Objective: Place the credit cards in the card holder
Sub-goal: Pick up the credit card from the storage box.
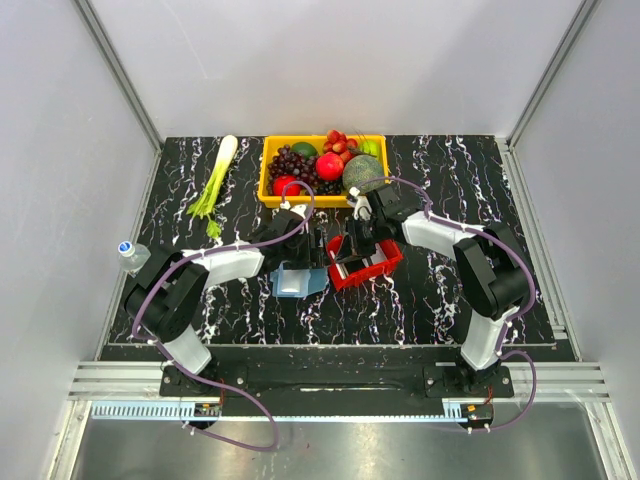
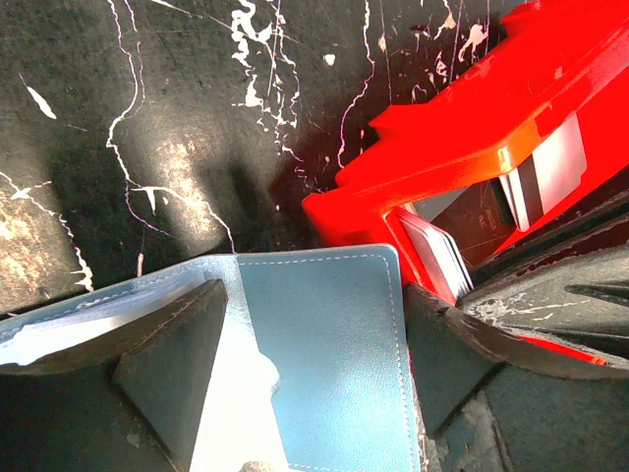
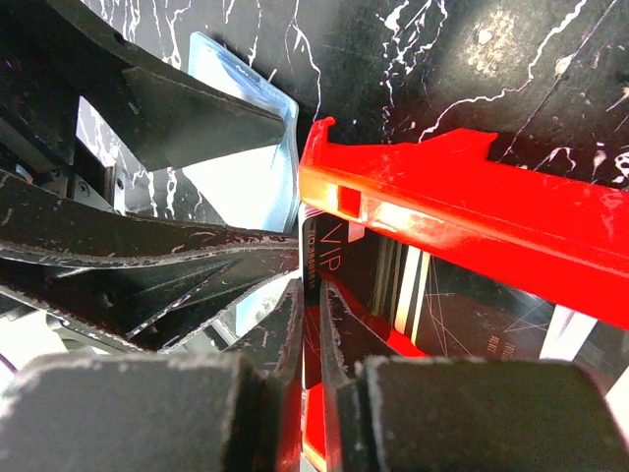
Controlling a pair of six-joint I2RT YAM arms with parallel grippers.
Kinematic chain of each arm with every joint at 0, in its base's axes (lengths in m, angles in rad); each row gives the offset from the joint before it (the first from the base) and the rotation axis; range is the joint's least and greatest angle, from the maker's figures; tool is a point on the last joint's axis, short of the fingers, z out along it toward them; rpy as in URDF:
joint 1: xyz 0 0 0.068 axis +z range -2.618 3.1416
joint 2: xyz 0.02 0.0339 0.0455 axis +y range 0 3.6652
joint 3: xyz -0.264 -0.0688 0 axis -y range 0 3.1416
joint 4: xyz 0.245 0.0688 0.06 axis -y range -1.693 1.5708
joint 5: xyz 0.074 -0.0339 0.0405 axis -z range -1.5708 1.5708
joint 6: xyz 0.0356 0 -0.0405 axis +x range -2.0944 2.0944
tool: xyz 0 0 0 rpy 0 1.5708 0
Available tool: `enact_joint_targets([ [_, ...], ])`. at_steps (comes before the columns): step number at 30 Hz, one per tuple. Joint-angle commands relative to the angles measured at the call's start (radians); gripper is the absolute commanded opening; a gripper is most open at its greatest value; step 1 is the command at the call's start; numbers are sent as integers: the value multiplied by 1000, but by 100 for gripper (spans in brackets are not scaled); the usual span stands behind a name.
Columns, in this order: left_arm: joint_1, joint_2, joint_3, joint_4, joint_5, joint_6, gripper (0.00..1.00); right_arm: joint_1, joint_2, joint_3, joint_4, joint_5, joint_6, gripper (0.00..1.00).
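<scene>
Card pickup in hand: right pincer (image 3: 311, 295) pinches a dark credit card (image 3: 332, 241) in the red tray (image 3: 472, 211); left pincer (image 2: 305, 369), spread, straddles the card holder (image 2: 334, 295). Next, probably: lift it, slot it edge-first.

A lab test booth: white panels (image 1: 330, 60), aluminium framing (image 1: 118, 70).

Black table (image 1: 450, 290), white marble veining. Far edge, centre: yellow crate (image 1: 264, 180) holding dark grapes (image 1: 292, 162), a red apple (image 1: 329, 166), strawberries (image 1: 338, 142), an avocado (image 1: 304, 149) and a netted melon (image 1: 362, 172). Left of the crate: a leek (image 1: 218, 180), white end away. Off the table's left edge: a clear bottle (image 1: 131, 254), blue cap. Mid-table: red open-topped tray (image 1: 385, 262).
</scene>
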Motion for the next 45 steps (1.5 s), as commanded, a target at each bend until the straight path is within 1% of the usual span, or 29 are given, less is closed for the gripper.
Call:
enact_joint_targets([
  [1,-3,19,24,46,-9,-11,76,7,-34,-7,72,-137,53,6],
  [4,-3,19,24,45,-6,-9,76,4,-32,-7,76,-142,56,11],
  [5,-3,19,24,45,-5,-9,76,2,-31,-7,78,-142,59,15],
  [9,-3,19,24,45,-5,-6,76,4,-32,-11,87,-151,62,17],
  [12,-1,17,23,46,-3,-8,76,2,-26,-10,87,-148,65,15],
  [19,-1,19,23,46,-2,-8,76,-1,-15,-13,85,-139,68,4],
  [23,-1,19,26,42,0,-6,76,-22,-35,-27,87,-120,71,0],
  [25,-1,19,24,43,0,-5,77,-35,-45,-33,87,-116,71,0],
  [28,-1,20,26,43,1,-5,76,-45,-69,-33,69,-70,59,0],
  [30,0,20,24,43,1,-5,76,-47,-87,-31,47,-33,49,13],
  [32,-1,20,24,45,0,-6,76,-45,-101,-34,47,-12,48,29],
  [33,-1,19,24,46,0,-6,76,-45,-103,-31,47,-11,43,34],
  [39,-1,19,26,46,0,-8,76,-45,-40,5,47,-13,49,41],
  [45,-1,22,26,46,1,-8,76,-45,12,45,47,9,43,43],
])
